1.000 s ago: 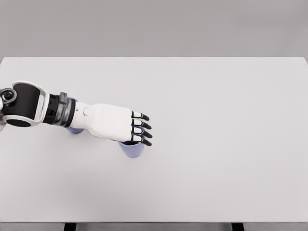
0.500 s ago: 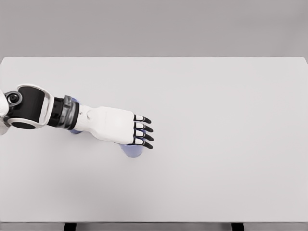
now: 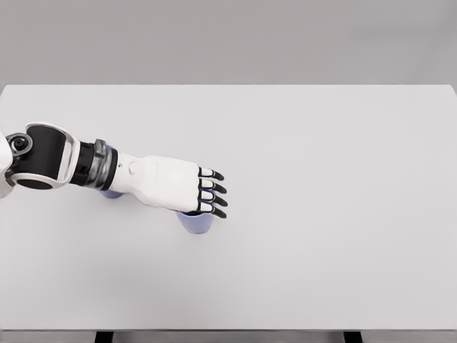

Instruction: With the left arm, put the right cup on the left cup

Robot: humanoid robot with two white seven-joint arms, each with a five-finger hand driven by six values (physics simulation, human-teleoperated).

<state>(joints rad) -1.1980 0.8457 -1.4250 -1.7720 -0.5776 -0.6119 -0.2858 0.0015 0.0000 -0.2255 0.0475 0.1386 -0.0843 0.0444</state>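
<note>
Nearest the bench's (image 3: 321, 271) front edge, left of its middle, stands the right cup (image 3: 196, 223) — a pale violet cup, upright, of which only the lower body shows below the left robot hand (image 3: 175, 187). The hand lies right over it, palm down, so the rim and whatever the thumb is doing are hidden. The four black-tipped fingers (image 3: 212, 191) reach out flat and side by side past the cup's far side, not curled round it. By that the hand looks relaxed and apart, holding nothing, though I cannot tell whether the thumb underneath touches the cup's wall.

The hand sits there, I judge, because it is lining up a grasp from above — the cup must be lifted before it can go anywhere.

Farther back and toward the bench's left edge, the left cup (image 3: 111, 193) shows only as a violet sliver under the forearm's (image 3: 100, 166) dark wrist band. The arm crosses above it because it comes in from that side. The carry back should therefore be short, but the forearm could knock that cup.

The right arm is out of view.
</note>
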